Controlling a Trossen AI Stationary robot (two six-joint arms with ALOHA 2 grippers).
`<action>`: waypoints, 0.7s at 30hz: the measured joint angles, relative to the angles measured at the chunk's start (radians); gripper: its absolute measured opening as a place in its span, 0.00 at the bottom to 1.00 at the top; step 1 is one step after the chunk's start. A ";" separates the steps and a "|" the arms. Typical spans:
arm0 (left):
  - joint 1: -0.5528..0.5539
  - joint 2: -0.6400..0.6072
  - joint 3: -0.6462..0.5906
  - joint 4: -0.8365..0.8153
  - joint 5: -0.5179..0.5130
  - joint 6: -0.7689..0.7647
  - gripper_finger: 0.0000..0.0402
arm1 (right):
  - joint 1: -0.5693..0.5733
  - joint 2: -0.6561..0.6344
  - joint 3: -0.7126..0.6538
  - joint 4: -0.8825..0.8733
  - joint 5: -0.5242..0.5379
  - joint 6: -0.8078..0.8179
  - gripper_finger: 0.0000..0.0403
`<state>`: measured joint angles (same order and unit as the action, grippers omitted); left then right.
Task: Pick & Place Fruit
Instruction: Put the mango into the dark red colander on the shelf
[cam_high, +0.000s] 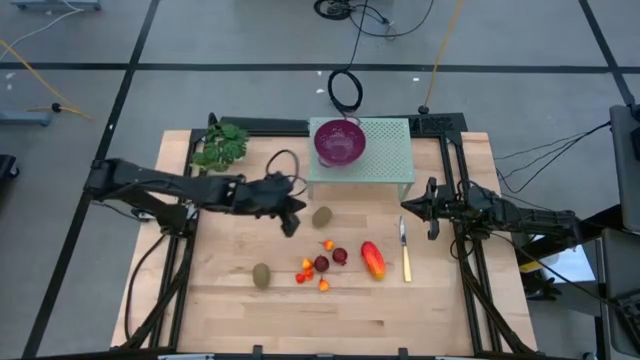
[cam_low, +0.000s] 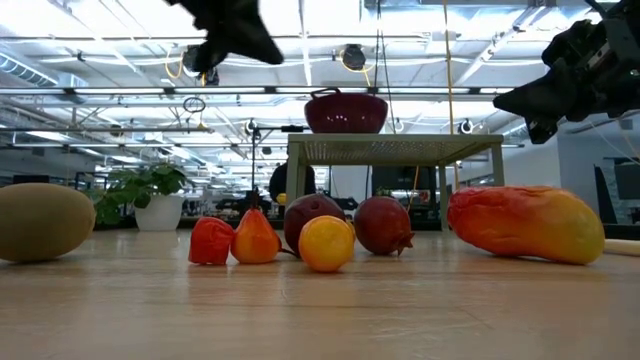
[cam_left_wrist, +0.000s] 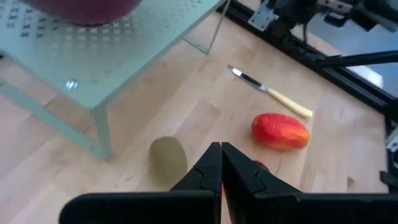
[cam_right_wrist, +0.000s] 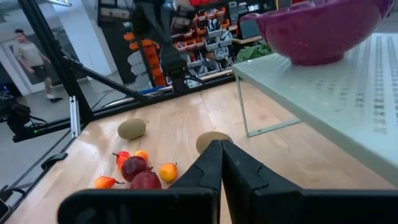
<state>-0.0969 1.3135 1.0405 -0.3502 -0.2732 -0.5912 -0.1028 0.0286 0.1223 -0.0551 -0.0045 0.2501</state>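
Nothing placed yet, I'd say; fruit (cam_high: 322, 265) all lies on the desk (cam_high: 230, 310), lower centre; the bowl (cam_high: 339, 141) looks empty; left claw (cam_high: 291, 225) and right claw (cam_high: 432, 210) both pressed together, holding nothing.

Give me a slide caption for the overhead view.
Both grippers, left and right, shut above scattered fruit.

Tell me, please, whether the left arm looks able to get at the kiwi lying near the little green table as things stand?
Probably yes. The left gripper, shut, hovers just beside that kiwi, with only bare wood between them. The green table stands just behind it, so coming down from above looks freest.
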 joint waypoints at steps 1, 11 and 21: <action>-0.012 -0.025 -0.036 0.017 -0.007 -0.006 0.01 | 0.000 0.010 0.000 0.025 0.000 0.000 0.00; -0.131 -0.236 -0.302 0.094 -0.120 -0.043 0.00 | 0.000 0.161 0.001 0.219 0.000 -0.001 0.00; -0.216 -0.464 -0.528 0.200 -0.206 -0.078 0.02 | 0.035 0.312 0.132 0.201 0.002 -0.034 0.00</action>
<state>-0.3133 0.8494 0.5124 -0.1501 -0.4796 -0.6695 -0.0678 0.3406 0.2539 0.1463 -0.0029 0.2161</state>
